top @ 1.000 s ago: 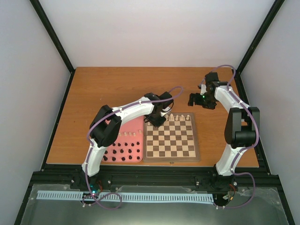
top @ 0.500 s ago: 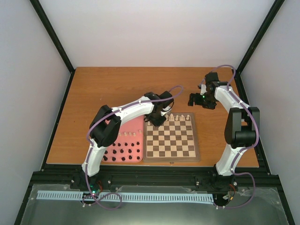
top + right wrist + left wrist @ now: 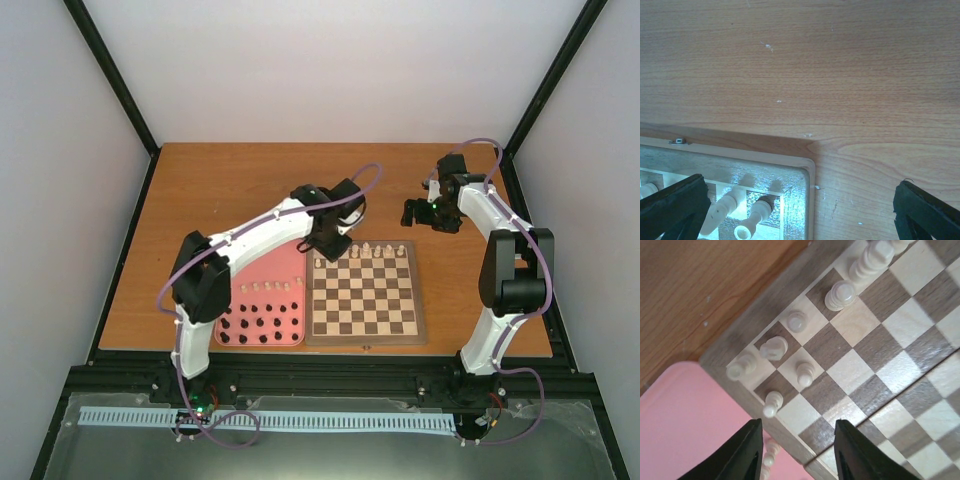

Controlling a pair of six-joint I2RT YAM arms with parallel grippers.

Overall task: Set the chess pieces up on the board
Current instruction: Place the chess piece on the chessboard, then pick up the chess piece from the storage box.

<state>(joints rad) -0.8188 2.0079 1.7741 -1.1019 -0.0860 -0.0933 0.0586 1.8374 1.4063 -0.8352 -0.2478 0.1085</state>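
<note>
1. The pink tray (image 3: 283,272) holds spare white pieces and black ones. You go back there next, so drop straight down and grip one white piece by its stem.
2. The left gripper (image 3: 796,427) is released and empty, hovering over the far-left corner of the board (image 3: 875,347). Lift clear before you swing.
3. Several chess pieces (image 3: 774,347) stand upright on the corner squares, with more along the far row. Don't clip them.
4. The right gripper (image 3: 797,200) is spread wide and empty, over the table (image 3: 840,75) by the board's far-right corner.
5. Compared with a second ago, the left arm has risen and its fingers have parted. The right arm is unchanged.
</note>
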